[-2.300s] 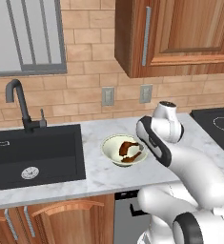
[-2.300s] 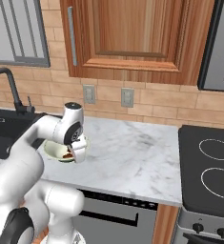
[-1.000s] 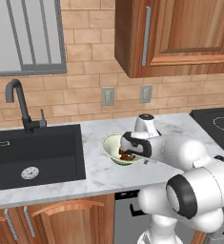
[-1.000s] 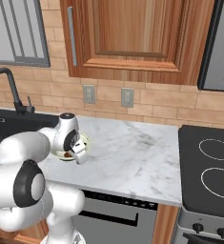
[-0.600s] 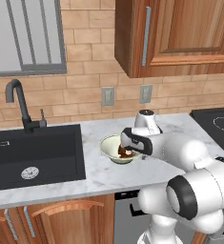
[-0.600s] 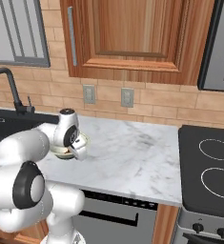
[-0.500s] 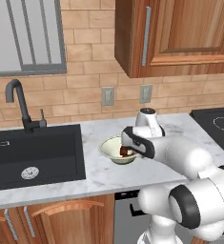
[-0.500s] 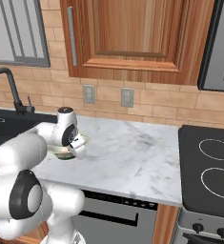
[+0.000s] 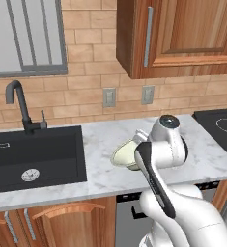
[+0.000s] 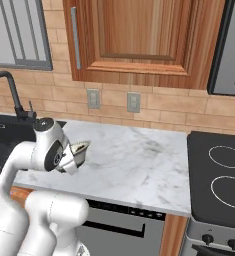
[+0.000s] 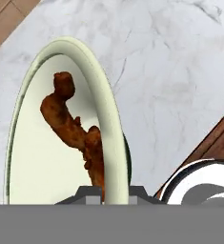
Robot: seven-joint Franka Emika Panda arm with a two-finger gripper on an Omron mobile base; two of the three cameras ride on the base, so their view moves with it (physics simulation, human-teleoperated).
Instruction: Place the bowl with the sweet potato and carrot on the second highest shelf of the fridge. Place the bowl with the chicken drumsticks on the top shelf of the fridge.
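Counter: white marble top (image 9: 105,144) is running along a brick wall, with wooden cupboards above and below it.
Sink: black basin (image 9: 35,157) is sitting at the far left of the counter, with a dark tap (image 9: 18,103) rising behind it.
Outlets: two grey plates (image 9: 108,97) are sitting on the wall behind the counter's middle.
Bowl: pale green bowl (image 9: 127,154) is hanging tilted just above the marble, right of the sink; in the hand view its rim (image 11: 114,143) is running up between the finger tips.
Drumsticks: brown chicken (image 11: 75,128) is lying inside the bowl.
Gripper: gripper (image 11: 111,193) is pinching the bowl's rim, one finger on each side of its wall.
Stove: black cooktop (image 10: 219,175) is lying at the far right.
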